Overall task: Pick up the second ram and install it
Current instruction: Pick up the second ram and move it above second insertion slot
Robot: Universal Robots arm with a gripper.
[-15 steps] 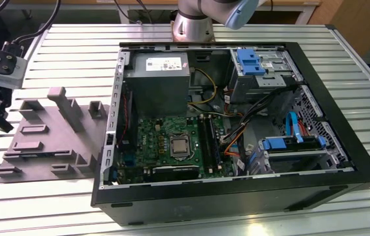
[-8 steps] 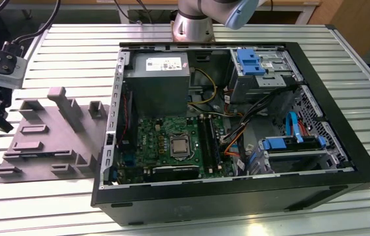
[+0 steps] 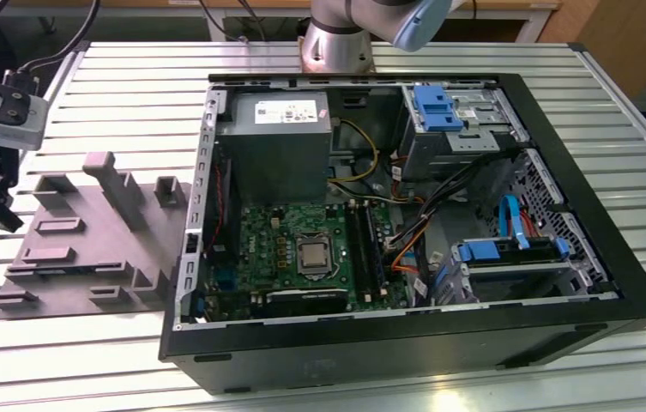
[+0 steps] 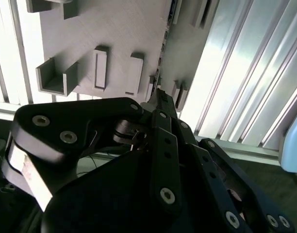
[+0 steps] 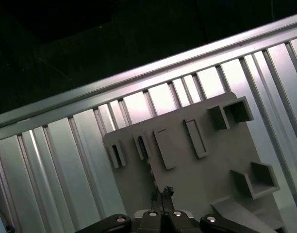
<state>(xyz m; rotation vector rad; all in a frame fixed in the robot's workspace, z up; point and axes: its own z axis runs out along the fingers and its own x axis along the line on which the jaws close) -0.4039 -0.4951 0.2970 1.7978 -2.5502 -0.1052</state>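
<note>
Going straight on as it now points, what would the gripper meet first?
Likely the grey moulded tray, its flat face near the narrow slots, though how far below the gripper is unclear.

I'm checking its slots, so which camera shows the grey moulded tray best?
The first wrist view: it looks down on most of the grey tray. The exterior view shows it slanted beside the computer case. The second wrist view cuts part off.
</note>
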